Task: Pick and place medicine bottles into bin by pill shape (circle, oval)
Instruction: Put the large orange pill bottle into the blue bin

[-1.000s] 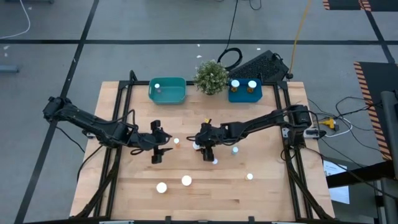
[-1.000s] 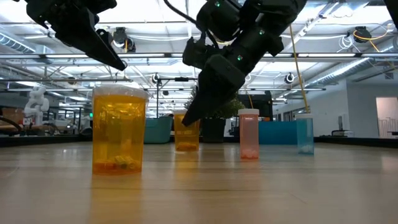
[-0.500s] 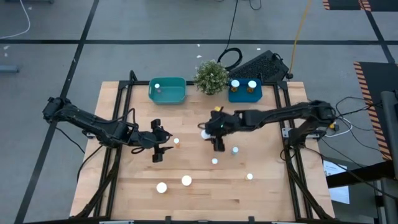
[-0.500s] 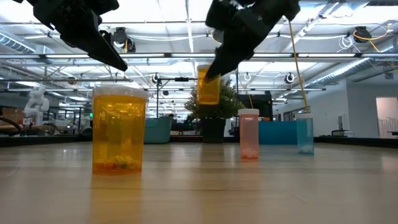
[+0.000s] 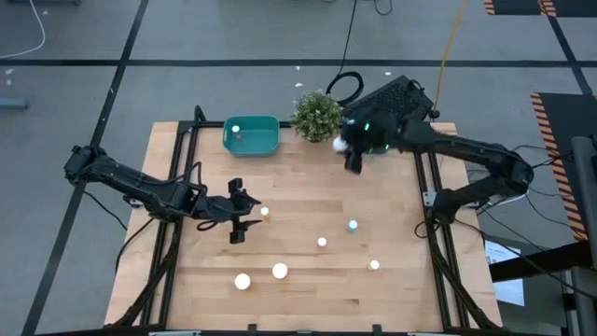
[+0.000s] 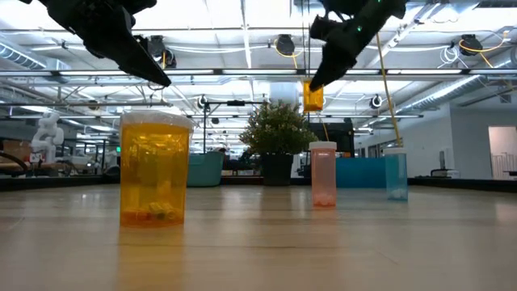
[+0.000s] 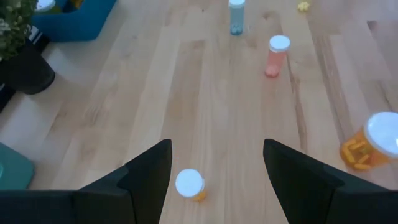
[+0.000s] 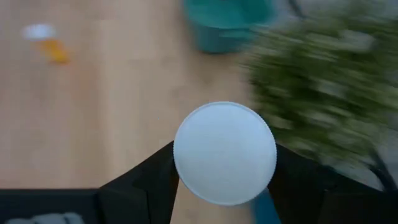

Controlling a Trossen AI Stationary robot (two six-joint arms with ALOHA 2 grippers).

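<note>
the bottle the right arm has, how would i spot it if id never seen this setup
Start at the green potted plant at the table's far edge. Just right of it, the right gripper holds a small amber bottle with a white cap in the air. Every other bottle stands on the table or in a bin.

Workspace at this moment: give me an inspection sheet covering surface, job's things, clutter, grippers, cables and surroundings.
Surface: wooden table, bare wood between the bottles.
Job's things: six bottles standing loose on the table; one white-capped amber bottle in the right gripper; teal bin holds one bottle; blue bin mostly hidden under the right arm in the high view.
Clutter: potted plant between the bins.
Grippers: left gripper open, above a small bottle; right gripper shut on the amber bottle, raised near the blue bin.
Cables: yellow cable and black cable on the floor behind the table.
Surroundings: grey floor; no people seen.
</note>
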